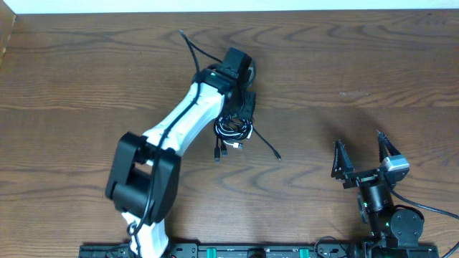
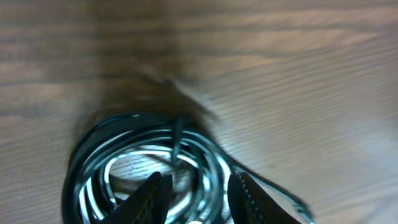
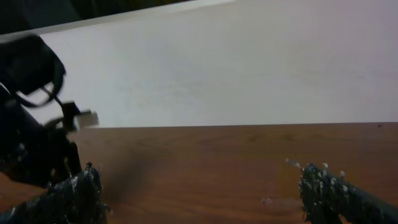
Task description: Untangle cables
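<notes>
The cables [image 1: 233, 129] lie as a small coil of black and white cord on the wooden table [image 1: 344, 64], just left of centre. Plug ends [image 1: 217, 152] and one black tail [image 1: 269, 147] trail out below it. My left arm's own black cable [image 1: 188, 43] runs up to the left. My left gripper [image 1: 242, 117] points down at the coil's top edge. In the left wrist view the cables [image 2: 93, 155] are blurred, and several strands fill the gap of the left gripper [image 2: 199, 186], whose fingers [image 2: 152, 196] close in on them. My right gripper [image 1: 358, 141] stands wide open at the right, holding nothing.
The right wrist view shows the right gripper [image 3: 205, 180] facing bare table and a pale wall [image 3: 249, 62], with the left arm [image 3: 31, 124] at its left edge. A rail [image 1: 237, 251] runs along the near table edge.
</notes>
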Available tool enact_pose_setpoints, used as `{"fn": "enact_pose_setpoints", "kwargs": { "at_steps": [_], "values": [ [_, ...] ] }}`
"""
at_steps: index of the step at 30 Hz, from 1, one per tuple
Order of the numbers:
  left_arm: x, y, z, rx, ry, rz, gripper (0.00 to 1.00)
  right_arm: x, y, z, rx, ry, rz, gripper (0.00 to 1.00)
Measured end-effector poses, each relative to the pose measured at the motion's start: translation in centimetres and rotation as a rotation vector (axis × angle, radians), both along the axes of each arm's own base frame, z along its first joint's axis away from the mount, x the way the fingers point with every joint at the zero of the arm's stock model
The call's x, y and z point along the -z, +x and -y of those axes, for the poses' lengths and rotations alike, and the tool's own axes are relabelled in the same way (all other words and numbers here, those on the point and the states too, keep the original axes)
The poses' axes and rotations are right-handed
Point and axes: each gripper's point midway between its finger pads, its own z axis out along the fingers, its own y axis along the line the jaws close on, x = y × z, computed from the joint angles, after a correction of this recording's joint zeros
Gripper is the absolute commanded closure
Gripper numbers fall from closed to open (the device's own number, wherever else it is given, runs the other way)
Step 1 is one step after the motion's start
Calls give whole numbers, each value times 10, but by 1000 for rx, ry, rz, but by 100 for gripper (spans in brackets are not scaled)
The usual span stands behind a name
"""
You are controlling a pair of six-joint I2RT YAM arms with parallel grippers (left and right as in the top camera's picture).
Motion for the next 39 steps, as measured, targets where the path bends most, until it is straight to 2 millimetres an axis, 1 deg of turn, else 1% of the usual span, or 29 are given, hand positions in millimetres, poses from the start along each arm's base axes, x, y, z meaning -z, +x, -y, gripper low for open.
{"fn": "enact_pose_setpoints", "kwargs": {
  "at_steps": [1, 4, 7, 11, 20, 21, 23, 24, 25, 30, 32, 34, 36, 37, 39],
  "values": [
    [8, -1, -2, -1, 15, -15, 69, 0, 0, 0, 0, 0, 0, 1],
    [28, 3, -4, -8, 47, -30, 70, 0, 0, 0, 0, 0, 0, 1],
    [40, 11, -3, -13, 55, -16, 70, 0, 0, 0, 0, 0, 0, 1],
    [40, 16, -2, -16, 54, 5, 72, 0, 0, 0, 0, 0, 0, 1],
    [47, 14, -7, -23, 79, 16, 74, 0, 0, 0, 0, 0, 0, 1],
    [47, 14, -7, -23, 80, 20, 76, 0, 0, 0, 0, 0, 0, 1],
    [48, 16, -8, -25, 82, 30, 88, 0, 0, 0, 0, 0, 0, 1],
    [48, 18, -8, -27, 87, 38, 91, 0, 0, 0, 0, 0, 1, 1],
    [48, 19, -9, -29, 92, 41, 92, -1, 0, 0, 0, 0, 5, 1],
    [48, 19, -12, -34, 98, 44, 93, -6, -1, 0, 0, 0, 24, 1],
    [45, 19, -12, -36, 94, 49, 92, -9, -1, 0, -2, 4, 36, 1],
    [36, 19, -14, -46, 82, 62, 93, -9, -1, -1, -6, 18, 33, 1],
    [17, 21, -16, -57, 62, 99, 92, -9, -1, -1, -9, 37, 30, 1],
    [1, 24, -17, -62, 44, 132, 92, -9, -1, -1, -10, 48, 27, 1],
    [-36, 29, -16, -69, -2, 216, 92, -8, -1, -1, -17, 77, 16, 1]
  ]
}}
